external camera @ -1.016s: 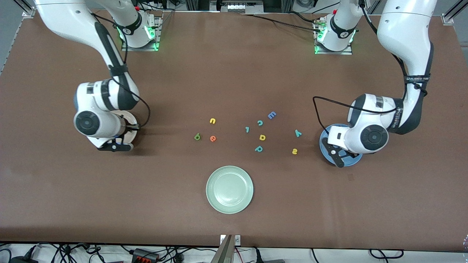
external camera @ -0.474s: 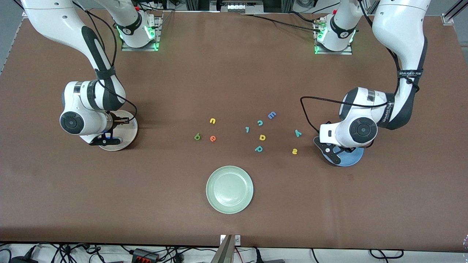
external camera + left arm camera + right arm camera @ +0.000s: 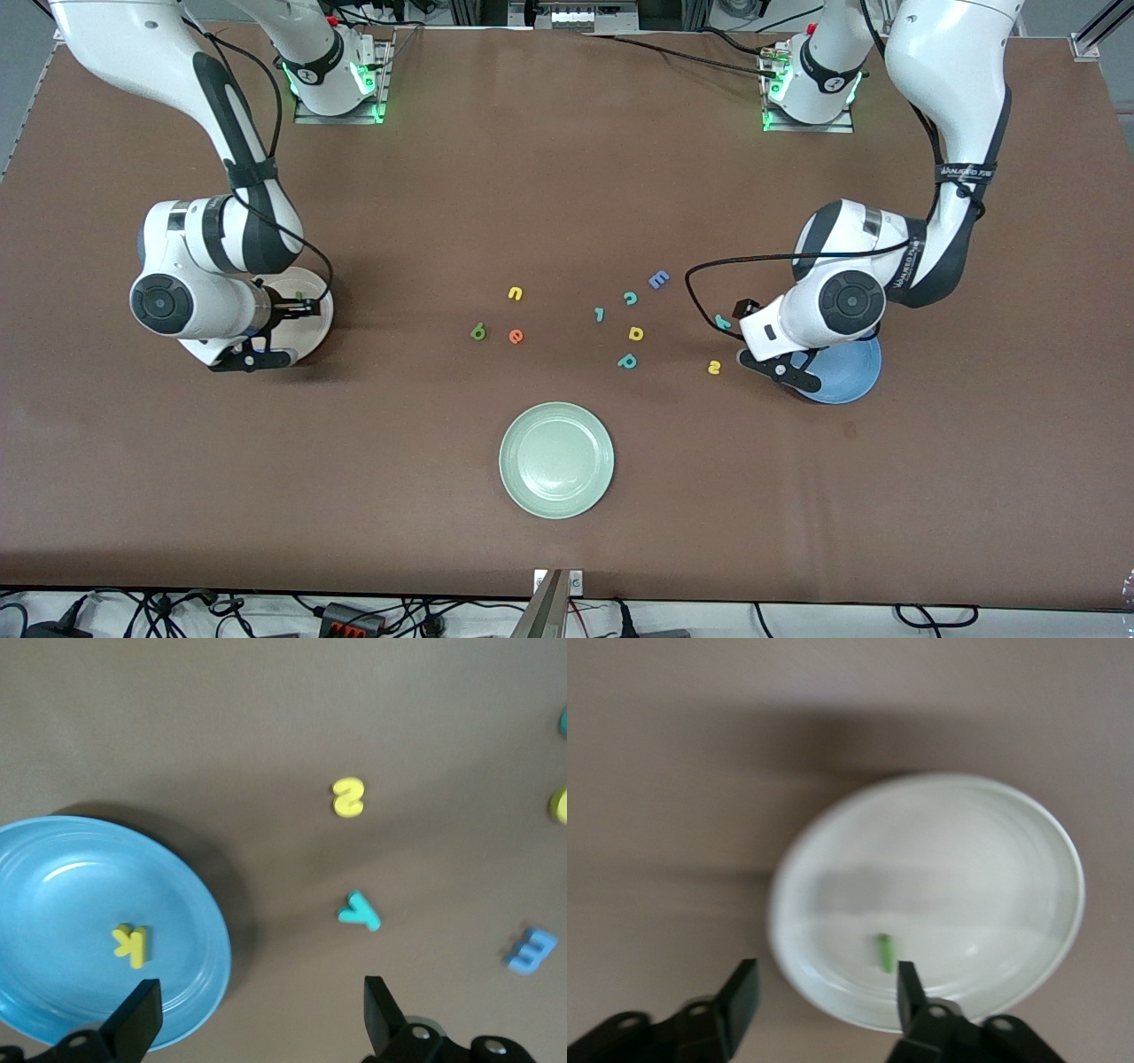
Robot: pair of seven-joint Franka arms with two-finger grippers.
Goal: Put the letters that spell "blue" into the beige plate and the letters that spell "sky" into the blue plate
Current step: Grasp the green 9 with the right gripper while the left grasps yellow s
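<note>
brown table [image 3: 549,177]: left gripper [image 3: 257,1028] gaping above yellow k [image 3: 131,945] in blue plate [image 3: 53,895]; right gripper [image 3: 824,1001] spread over green l [image 3: 884,952], beige plate [image 3: 966,824].

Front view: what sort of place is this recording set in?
Probably a robotics lab bench: two arms bolted along a brown table, loose cables at its edge, and foam letters with plates such as the blue plate as props.

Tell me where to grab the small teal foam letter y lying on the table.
Grip the teal foam y across its single stem, coming straight down from above: it lies flat on the brown table, clear of the yellow foam s, and the stem is its narrowest part.
</note>
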